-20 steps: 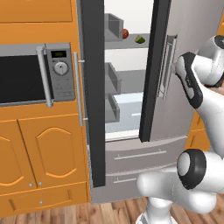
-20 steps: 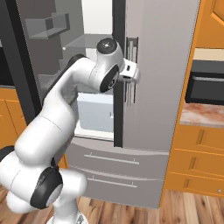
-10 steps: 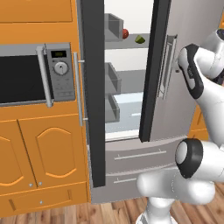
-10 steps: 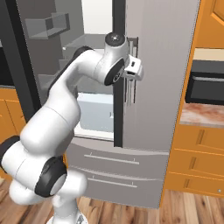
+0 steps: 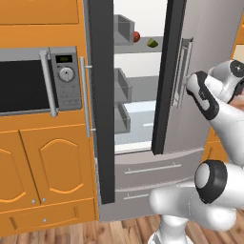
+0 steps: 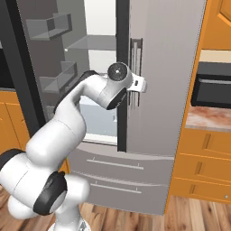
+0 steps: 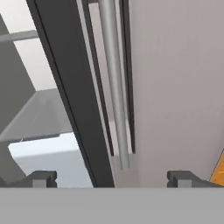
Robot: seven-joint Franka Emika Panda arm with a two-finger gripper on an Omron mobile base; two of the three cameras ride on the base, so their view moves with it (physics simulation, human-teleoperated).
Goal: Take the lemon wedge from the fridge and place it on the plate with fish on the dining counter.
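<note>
Spread tool (image 7: 111,178) is still short of the tall silver-grey fridge's (image 5: 200,57) slim vertical handle (image 7: 114,83) at 12 o'clock; closing off-centre could slip off.

All 3 pictures are rendered, with bright, even, flat light and no visible lamp. Shadows are soft and faint. The fridge (image 5: 200,57) interior glows pale white, while its door fronts show smooth grey shading without glare. Small things on the upper shelf look coarse and slightly soft. The hand view is close, mildly blurred, with edges undistorted.
</note>
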